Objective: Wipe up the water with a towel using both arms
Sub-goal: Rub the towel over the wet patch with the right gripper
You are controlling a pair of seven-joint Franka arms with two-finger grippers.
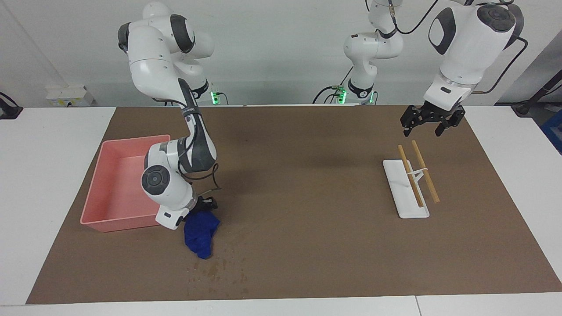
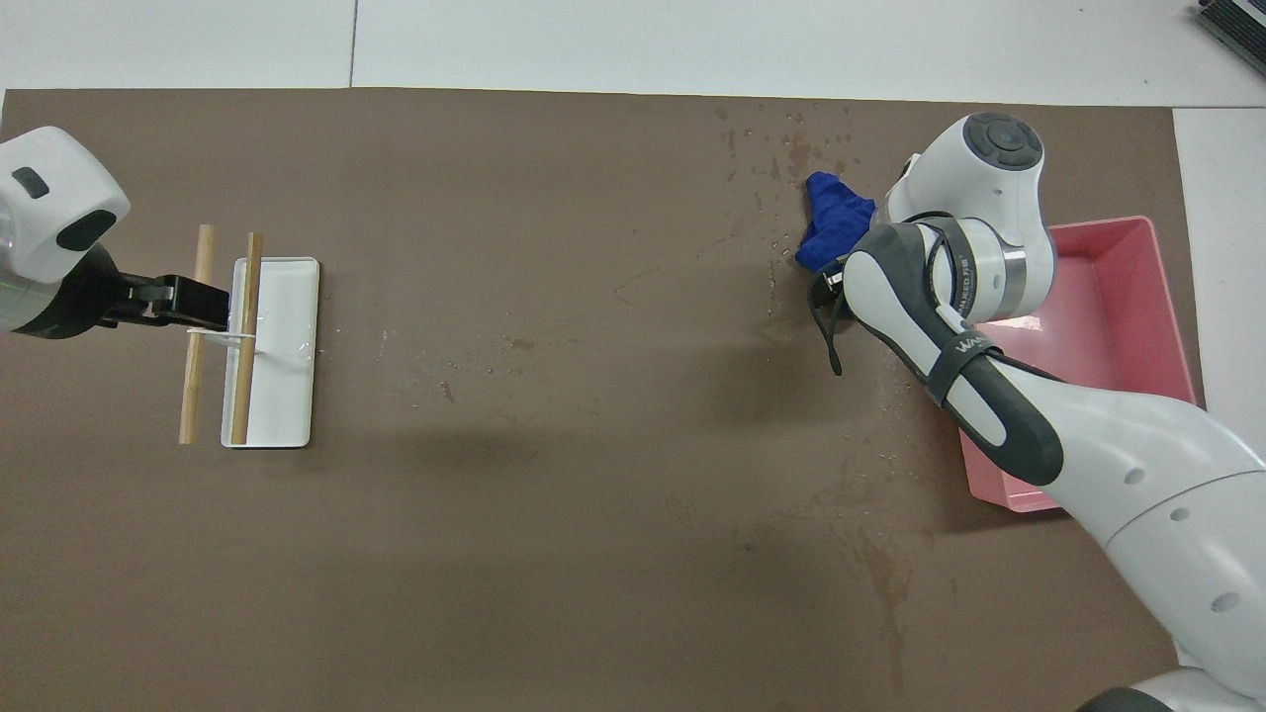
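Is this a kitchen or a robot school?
Probably a robot lab, not a kitchen: two white arms stand at a plain table with a brown mat, cables trail behind, and bare walls surround them.

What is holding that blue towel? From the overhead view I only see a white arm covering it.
Observer: The right gripper, hidden under that arm's wrist, is shut on the towel's top end.
Operator: Is the other gripper touching those sticks?
Observer: No. The facing view shows the left gripper open and up in the air, well clear of the sticks.
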